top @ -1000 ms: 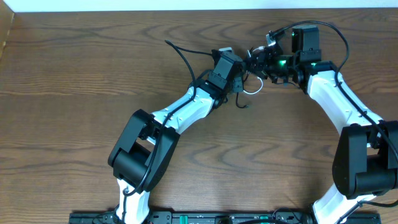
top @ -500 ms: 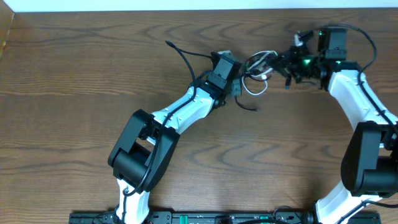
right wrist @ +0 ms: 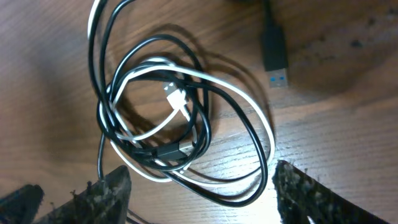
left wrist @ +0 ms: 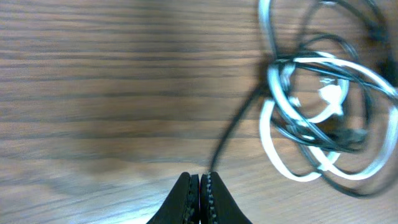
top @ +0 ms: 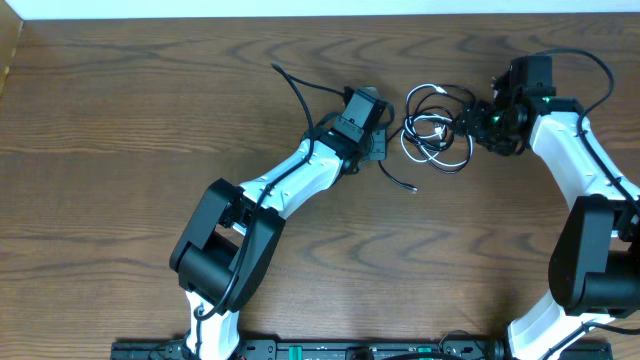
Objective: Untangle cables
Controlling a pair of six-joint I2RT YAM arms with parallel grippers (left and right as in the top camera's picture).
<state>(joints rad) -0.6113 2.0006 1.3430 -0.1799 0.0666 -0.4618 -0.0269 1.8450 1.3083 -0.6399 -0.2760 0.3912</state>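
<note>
A tangle of black and white cables (top: 436, 130) lies in loose loops on the wooden table between the two arms. In the left wrist view my left gripper (left wrist: 200, 180) is shut, and a black cable strand (left wrist: 233, 127) runs from its tips up to the tangle (left wrist: 317, 106). From overhead the left gripper (top: 380, 148) sits just left of the loops. My right gripper (right wrist: 202, 198) stands open just over the tangle (right wrist: 168, 118), and a black loop (right wrist: 239, 198) lies between its fingers. From overhead it (top: 473, 124) is at the tangle's right edge. A white connector (right wrist: 176, 96) lies mid-tangle.
A black USB plug with a blue tip (right wrist: 275, 51) lies just beyond the loops. A loose black cable end (top: 412, 188) trails below the tangle. Another black lead (top: 290, 85) curves away behind the left wrist. The table's far edge (top: 320, 16) runs well beyond both grippers.
The right gripper pulled the tangle to the right, then opened and let it go. The cables now lie spread in loops on the table. The left gripper closed and stayed in place.
</note>
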